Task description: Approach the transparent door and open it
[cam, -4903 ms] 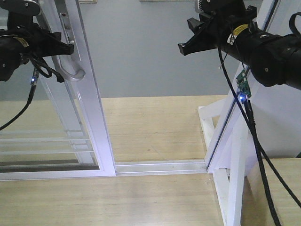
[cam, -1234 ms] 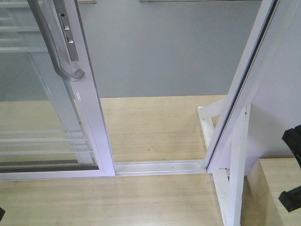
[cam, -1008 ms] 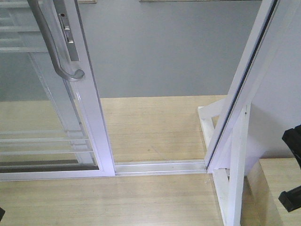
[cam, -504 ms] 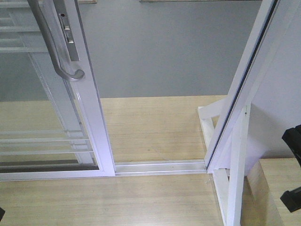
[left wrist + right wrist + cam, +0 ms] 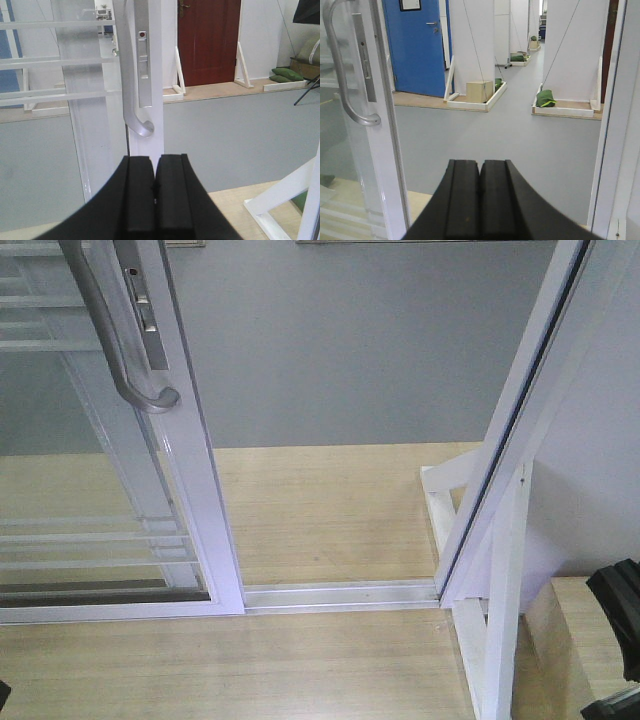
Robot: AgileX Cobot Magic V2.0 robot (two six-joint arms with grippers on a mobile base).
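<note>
Front view, door: I see the transparent door (image 5: 150, 440) at the left of the frame, slid aside, with an open gap between its white stile and the white jamb (image 5: 520, 410) on the right.
Front view, handle: the grey pull handle (image 5: 115, 335) curves out from the stile, with the lock plate (image 5: 143, 310) just beside it.
Front view, floor: a white sill track (image 5: 340, 593) runs between stile and jamb; light wood floor (image 5: 320, 510) lies on both sides of it, grey floor beyond.
Front view, arms: only a black part of the right arm (image 5: 618, 615) shows at the lower right edge; I cannot tell the fingers from here.
Left wrist view, gripper: the left gripper (image 5: 154, 195) has its black fingers (image 5: 139, 195) pressed together, holding nothing.
Left wrist view, door: the stile stands straight ahead and above the fingertips, apart from them; handle (image 5: 131, 85) and lock plate (image 5: 144, 67) face me, thin white bars (image 5: 55, 60) cross the glass to the left.
Left wrist view, background: a dark red door (image 5: 207, 42) stands behind.
Right wrist view, gripper: the right gripper (image 5: 480, 197) also has its fingers (image 5: 464, 197) pressed together, empty.
Right wrist view, door: door stile and handle (image 5: 342, 70) sit at the left, well apart from the fingers; I look through the open gap to grey floor and a blue door (image 5: 417, 45).
</note>
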